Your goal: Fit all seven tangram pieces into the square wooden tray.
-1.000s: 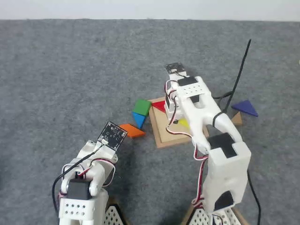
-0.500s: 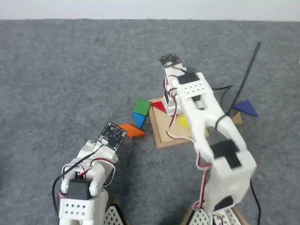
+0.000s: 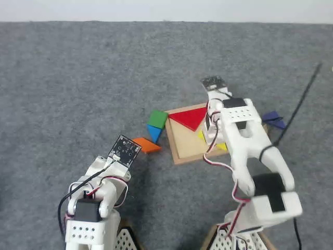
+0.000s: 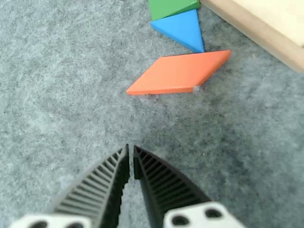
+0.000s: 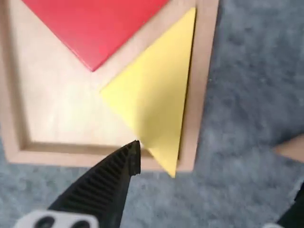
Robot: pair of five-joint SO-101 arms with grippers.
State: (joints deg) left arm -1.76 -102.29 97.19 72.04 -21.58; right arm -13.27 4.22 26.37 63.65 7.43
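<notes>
The square wooden tray (image 3: 179, 148) holds a red triangle (image 3: 190, 117) at its far side and a yellow triangle (image 3: 200, 136) by its right wall. In the right wrist view the yellow triangle (image 5: 156, 104) has one tip lying over the tray rim (image 5: 14, 142), below the red triangle (image 5: 95, 23). My right gripper (image 5: 216, 178) hangs open over that corner, holding nothing. Left of the tray lie a green square (image 3: 157, 119), a blue triangle (image 3: 154, 132) and an orange parallelogram (image 3: 147, 145). My left gripper (image 4: 130, 161) is shut and empty, short of the orange parallelogram (image 4: 178, 72).
A purple triangle (image 3: 273, 119) lies on the grey carpet right of the tray, partly behind the right arm. A tan piece (image 5: 290, 147) shows just outside the tray's right wall. The blue triangle (image 4: 183, 28) and green square (image 4: 171, 7) sit close to the tray edge (image 4: 256, 31).
The right arm has swung from the tray's far left to its right side, uncovering the red triangle. The left arm has kept still.
</notes>
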